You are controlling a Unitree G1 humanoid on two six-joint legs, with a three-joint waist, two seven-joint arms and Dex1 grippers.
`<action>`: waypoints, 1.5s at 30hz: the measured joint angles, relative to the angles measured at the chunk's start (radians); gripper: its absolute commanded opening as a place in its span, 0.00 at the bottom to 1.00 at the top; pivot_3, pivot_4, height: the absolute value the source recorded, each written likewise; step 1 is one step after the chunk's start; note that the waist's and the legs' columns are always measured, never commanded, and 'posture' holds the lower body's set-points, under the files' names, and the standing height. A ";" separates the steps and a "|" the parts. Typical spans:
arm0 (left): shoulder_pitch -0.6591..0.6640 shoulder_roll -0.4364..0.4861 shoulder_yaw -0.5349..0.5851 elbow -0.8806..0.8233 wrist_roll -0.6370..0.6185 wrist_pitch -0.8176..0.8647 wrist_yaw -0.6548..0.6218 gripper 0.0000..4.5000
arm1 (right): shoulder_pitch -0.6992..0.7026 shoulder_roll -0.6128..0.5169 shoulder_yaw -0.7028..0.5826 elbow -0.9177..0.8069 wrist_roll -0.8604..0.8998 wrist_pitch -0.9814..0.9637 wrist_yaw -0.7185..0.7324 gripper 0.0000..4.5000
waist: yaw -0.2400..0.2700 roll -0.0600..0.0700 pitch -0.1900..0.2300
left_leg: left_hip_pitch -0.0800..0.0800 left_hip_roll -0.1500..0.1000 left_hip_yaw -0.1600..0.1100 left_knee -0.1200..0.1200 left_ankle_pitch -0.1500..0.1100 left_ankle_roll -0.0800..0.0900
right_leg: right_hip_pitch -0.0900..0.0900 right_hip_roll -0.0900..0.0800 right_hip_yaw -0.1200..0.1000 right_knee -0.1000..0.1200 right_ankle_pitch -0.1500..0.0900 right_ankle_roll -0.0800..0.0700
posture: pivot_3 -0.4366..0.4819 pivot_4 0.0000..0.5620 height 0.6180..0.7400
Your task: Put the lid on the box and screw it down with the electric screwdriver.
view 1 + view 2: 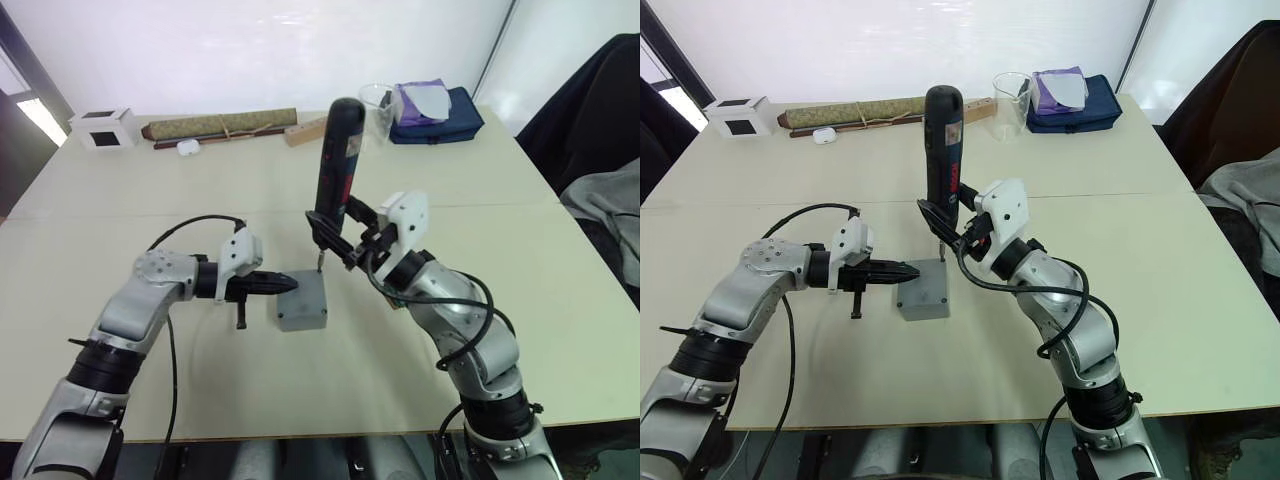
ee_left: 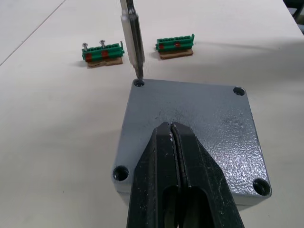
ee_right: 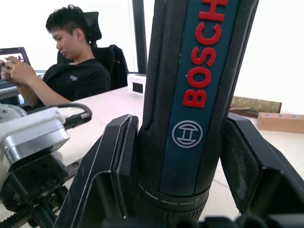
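The grey box sits mid-table with the flat grey lid lying square on top of it, corner holes showing. My left gripper is shut, and its tips rest on the middle of the lid. My right gripper is shut on the electric screwdriver, a black and blue tool held upright. Its thin metal bit stands in the lid's far corner hole.
Two green terminal blocks lie to the right of the box. Along the far edge are a white cube, a brown roll, a glass beaker and a blue pouch. A person sits behind the table.
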 measured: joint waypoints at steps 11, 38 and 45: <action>-0.006 -0.009 -0.007 0.006 0.004 -0.006 0.002 0.00 | 0.015 -0.001 0.010 0.030 -0.050 -0.064 0.027 0.47 | 0.000 0.000 0.000 | 0.000 0.000 0.000 0.000 0.000 0.000 | 0.000 0.000 0.000 0.000 0.000 0.000 | 0.48 0.27 0.97; 0.000 -0.049 -0.023 0.083 0.069 -0.071 0.005 0.00 | 0.035 -0.019 0.045 0.095 -0.094 -0.062 0.098 0.47 | -0.001 0.000 -0.029 | 0.032 0.000 0.000 -0.007 -0.001 0.001 | 0.032 0.000 0.000 -0.008 -0.004 -0.003 | 0.48 0.27 0.97; 0.001 -0.057 -0.022 0.084 0.078 -0.074 0.004 0.00 | 0.037 -0.019 0.046 0.092 -0.110 -0.062 0.112 0.47 | -0.001 0.000 -0.033 | 0.032 0.000 0.000 -0.007 -0.001 0.001 | 0.032 0.000 0.000 -0.008 -0.005 -0.004 | 0.48 0.27 0.97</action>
